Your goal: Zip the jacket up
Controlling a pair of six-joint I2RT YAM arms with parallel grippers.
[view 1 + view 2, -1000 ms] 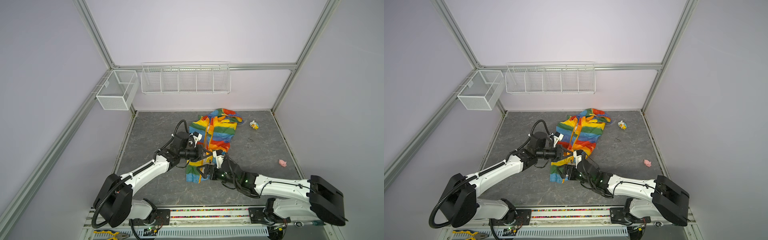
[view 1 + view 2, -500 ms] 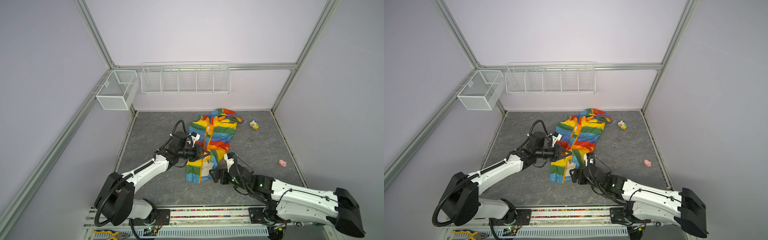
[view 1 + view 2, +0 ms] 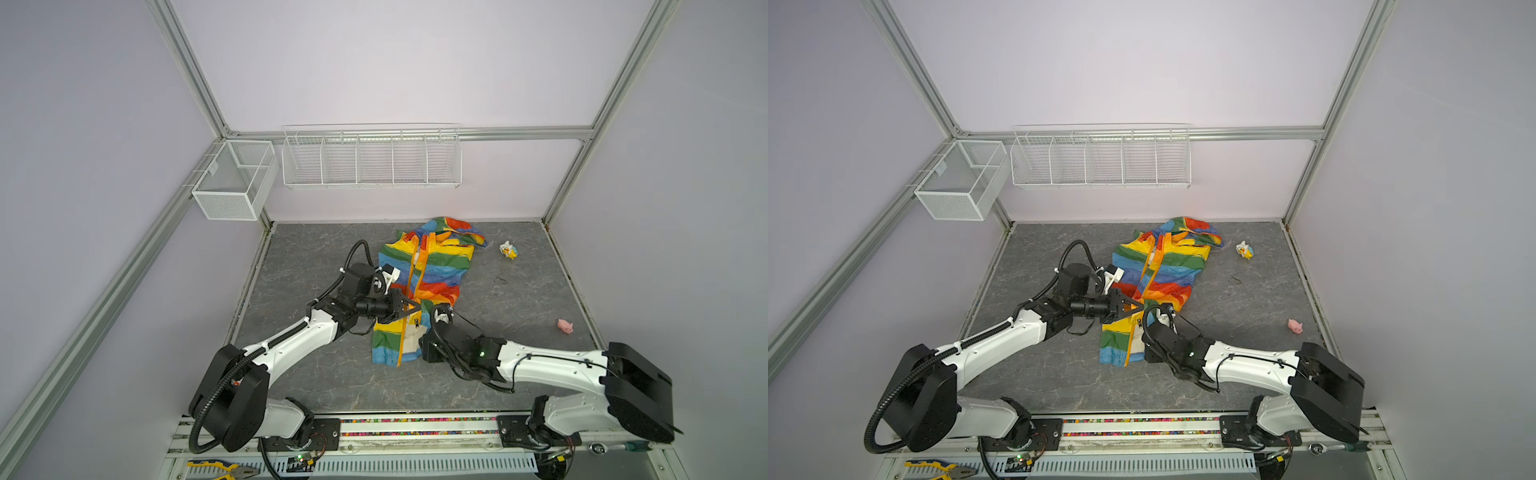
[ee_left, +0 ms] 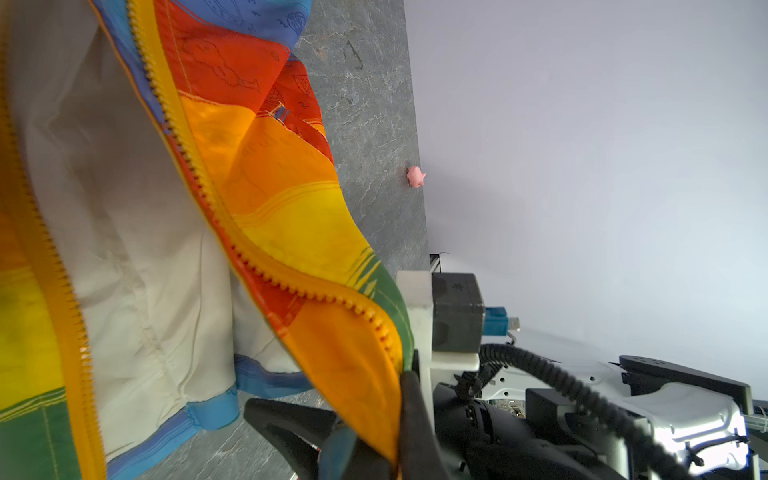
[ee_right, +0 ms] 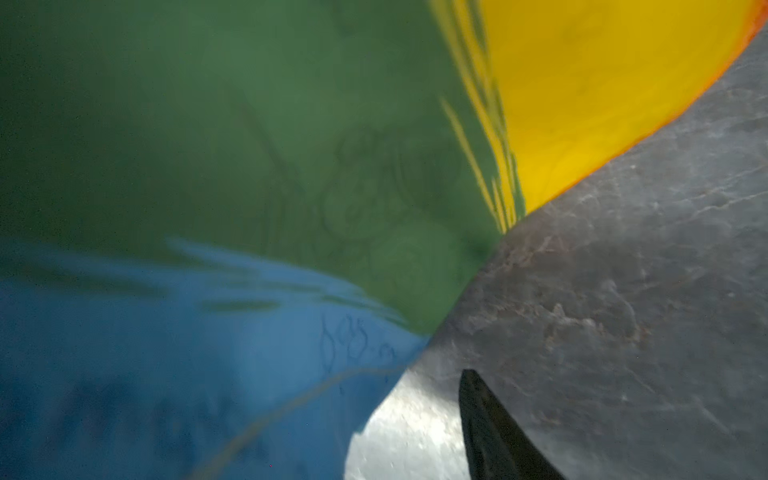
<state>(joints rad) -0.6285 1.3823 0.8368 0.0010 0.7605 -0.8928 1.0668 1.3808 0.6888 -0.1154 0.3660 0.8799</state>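
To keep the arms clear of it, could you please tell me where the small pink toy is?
In both top views the pink toy lies on the grey tabletop near the right wall, well right of the jacket.

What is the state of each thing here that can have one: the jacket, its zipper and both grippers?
jacket: lying on the table, lower front spread, cream lining showing.
zipper: undone, tooth rows apart.
left gripper: shut on the jacket's zipper edge.
right gripper: at the jacket's hem; open or shut cannot be told.
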